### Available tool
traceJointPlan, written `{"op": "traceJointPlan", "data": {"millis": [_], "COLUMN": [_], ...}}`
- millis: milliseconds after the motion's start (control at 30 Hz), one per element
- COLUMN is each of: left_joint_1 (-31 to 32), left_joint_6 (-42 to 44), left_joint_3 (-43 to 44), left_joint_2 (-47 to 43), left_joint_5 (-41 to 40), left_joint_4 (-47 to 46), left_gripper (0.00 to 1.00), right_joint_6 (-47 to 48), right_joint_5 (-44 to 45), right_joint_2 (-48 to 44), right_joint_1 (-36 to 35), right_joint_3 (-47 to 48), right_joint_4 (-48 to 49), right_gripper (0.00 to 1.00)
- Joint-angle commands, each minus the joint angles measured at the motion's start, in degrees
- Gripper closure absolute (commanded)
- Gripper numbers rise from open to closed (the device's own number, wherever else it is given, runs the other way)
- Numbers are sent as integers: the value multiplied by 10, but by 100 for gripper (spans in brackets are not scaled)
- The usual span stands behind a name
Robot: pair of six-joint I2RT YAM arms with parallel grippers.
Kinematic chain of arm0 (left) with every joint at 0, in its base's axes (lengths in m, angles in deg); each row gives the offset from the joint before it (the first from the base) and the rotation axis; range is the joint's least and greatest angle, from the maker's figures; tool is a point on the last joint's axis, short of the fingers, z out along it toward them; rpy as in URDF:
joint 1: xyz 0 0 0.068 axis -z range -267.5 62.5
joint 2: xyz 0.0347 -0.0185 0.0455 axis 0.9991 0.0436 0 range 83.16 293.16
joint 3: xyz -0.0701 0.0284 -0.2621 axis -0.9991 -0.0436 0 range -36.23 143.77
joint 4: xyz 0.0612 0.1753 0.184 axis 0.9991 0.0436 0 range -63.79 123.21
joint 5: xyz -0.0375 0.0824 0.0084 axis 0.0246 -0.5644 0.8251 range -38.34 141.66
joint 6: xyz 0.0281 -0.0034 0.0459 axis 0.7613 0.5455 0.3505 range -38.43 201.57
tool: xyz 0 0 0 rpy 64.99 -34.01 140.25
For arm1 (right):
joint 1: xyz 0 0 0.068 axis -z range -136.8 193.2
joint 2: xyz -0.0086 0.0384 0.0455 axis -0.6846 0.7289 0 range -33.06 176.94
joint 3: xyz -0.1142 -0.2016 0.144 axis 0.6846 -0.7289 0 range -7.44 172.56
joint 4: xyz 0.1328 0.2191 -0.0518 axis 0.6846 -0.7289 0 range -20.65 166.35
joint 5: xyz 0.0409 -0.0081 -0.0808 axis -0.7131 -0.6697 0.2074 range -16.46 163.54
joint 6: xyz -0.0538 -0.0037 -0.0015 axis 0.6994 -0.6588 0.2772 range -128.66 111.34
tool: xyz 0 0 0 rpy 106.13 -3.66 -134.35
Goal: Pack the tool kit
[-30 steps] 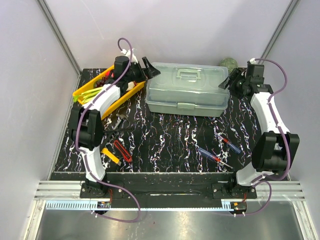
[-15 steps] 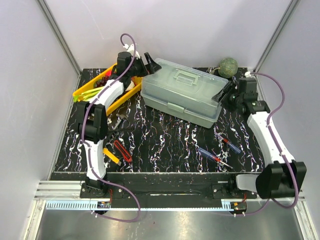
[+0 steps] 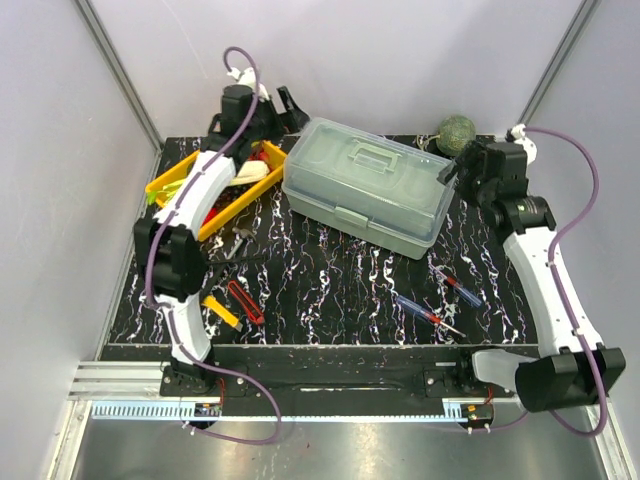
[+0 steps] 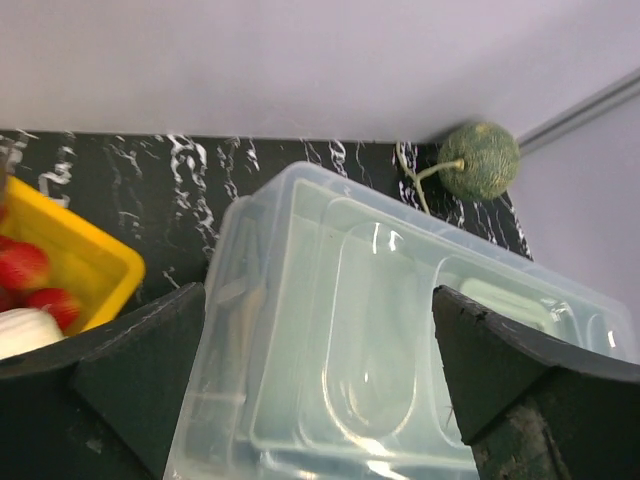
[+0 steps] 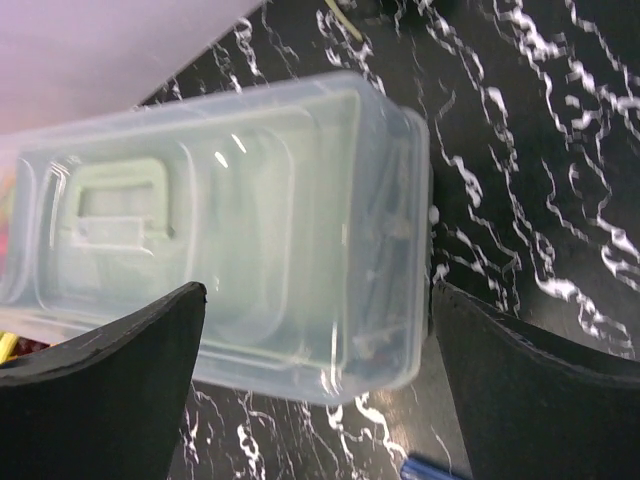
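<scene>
While the toolbox (image 3: 365, 185) sits lid-shut and skewed far back on the table (image 3: 330, 285), my left jaws gape over its end beside the yellow tray (image 3: 163, 186). My right jaws gape over the other end. Only one of the screwdrivers (image 3: 426, 313) lies well apart from its front edge.
</scene>
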Motion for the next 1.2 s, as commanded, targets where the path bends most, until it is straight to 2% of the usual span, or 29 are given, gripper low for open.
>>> {"op": "traceJointPlan", "data": {"millis": [0, 133, 200, 333, 467, 633, 733, 900, 1000, 1167], "left_joint_1": [-18, -18, -18, -16, 0, 12, 14, 18, 29, 48], "left_joint_6": [-1, -18, -27, -55, -68, -86, -110, -147, -154, -143], "left_joint_3": [-36, -151, -211, -300, -321, -283, -255, -202, -174, -170], "left_joint_2": [-107, -189, -218, -240, -235, -188, -149, -85, -53, -33], "left_joint_5": [-41, -51, -36, 62, 102, 119, 132, 158, 177, 197], "left_joint_4": [28, 22, -12, -94, -146, -156, -172, -199, -198, -201], "left_gripper": [1, 1, 1, 1, 1, 1, 1, 1, 1, 1], "right_joint_6": [69, 113, 138, 231, 301, 332, 320, 288, 269, 232], "right_joint_5": [-7, -83, -119, -203, -272, -358, -384, -380, -371, -407], "right_joint_2": [56, 119, 163, 246, 294, 335, 320, 244, 188, 101], "right_joint_1": [11, 34, 43, 53, 56, 56, 55, 56, 56, 55], "right_joint_3": [69, 99, 128, 181, 208, 231, 213, 126, 69, -21], "right_joint_4": [51, 110, 118, 112, 89, 13, 0, 7, 6, 10], "right_gripper": [1, 4, 5, 4, 1, 2, 4, 5, 4, 5]}}
